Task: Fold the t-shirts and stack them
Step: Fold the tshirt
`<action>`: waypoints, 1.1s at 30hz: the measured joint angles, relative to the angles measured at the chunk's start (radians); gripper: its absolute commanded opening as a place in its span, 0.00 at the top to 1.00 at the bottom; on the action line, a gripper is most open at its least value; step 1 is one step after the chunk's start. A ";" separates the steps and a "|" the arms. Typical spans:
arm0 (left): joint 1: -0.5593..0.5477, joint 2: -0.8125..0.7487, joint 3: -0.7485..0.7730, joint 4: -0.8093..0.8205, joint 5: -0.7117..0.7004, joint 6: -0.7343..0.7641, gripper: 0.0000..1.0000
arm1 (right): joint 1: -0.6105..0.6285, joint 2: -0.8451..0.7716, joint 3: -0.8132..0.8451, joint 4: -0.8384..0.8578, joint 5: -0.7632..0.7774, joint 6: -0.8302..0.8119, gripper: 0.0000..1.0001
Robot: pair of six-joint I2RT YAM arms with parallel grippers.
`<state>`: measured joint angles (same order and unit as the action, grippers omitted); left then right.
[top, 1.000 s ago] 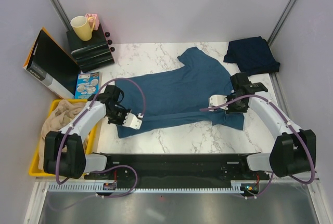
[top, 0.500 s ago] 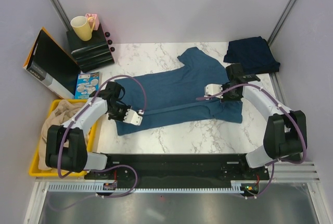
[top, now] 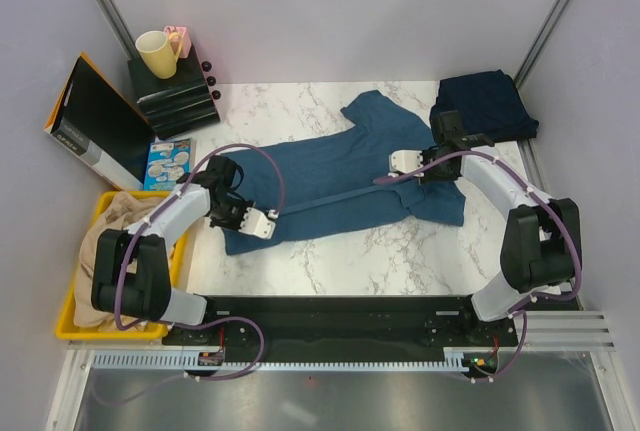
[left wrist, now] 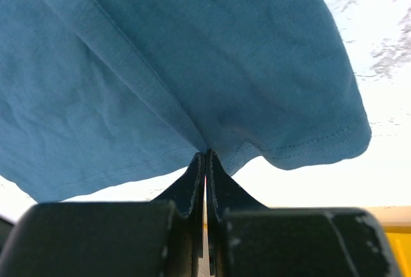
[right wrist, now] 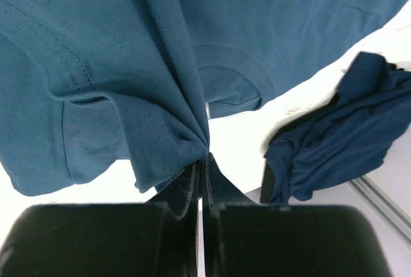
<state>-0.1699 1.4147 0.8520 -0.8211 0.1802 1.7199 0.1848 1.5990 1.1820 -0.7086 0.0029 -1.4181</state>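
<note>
- The left gripper [left wrist: 205, 156] is shut tight. A small pinch of the steel-blue t-shirt [top: 340, 173] is caught between its tips, right at the stitched bottom hem.
- The right gripper [right wrist: 204, 159] is likewise closed on a gathered bunch of the same shirt. A double-stitched edge is seen at the pinch, possibly a sleeve hem, though the bunching leaves that uncertain.
- A taut ridge of cloth is drawn in a straight line between the two pinches. A line inside the near long edge appears to be held up at both ends so that the cloth can be laid in a lengthwise fold.
- The shirt is spread sideways across the middle of the marble table [top: 400, 263], with its bottom hem toward the left arm and its collar toward the right. The far sleeve is left flat, pointing to the back.
- The fold is judged to be under way and not yet laid down.
- The navy t-shirt [top: 487, 103] is left in a rumpled heap at the far right corner, near the right gripper. Stacking is judged not to have begun.
- At the left edge a yellow bin [top: 68, 323] holding beige cloth [top: 120, 223] is kept beside the table. A cream mug [top: 155, 52] is set on a black stand [top: 175, 93] in the far left corner.
</note>
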 measured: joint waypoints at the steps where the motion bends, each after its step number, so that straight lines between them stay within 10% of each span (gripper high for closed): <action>1: -0.002 0.007 0.000 0.006 -0.003 0.000 0.98 | 0.000 0.004 0.005 0.003 0.001 -0.003 1.00; 16: -0.011 0.072 0.070 0.057 -0.031 -0.021 0.98 | 0.002 0.022 0.018 0.021 0.037 -0.026 1.00; 24: -0.011 0.108 0.071 0.079 -0.087 -0.053 0.54 | 0.011 0.038 0.018 0.034 0.063 -0.026 1.00; 33: -0.013 0.067 0.099 0.086 -0.095 -0.116 0.52 | 0.017 0.059 0.025 0.044 0.099 -0.026 1.00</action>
<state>-0.1833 1.4815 0.9512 -0.7349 0.0853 1.6043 0.2016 1.6581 1.2072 -0.6647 0.1020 -1.4441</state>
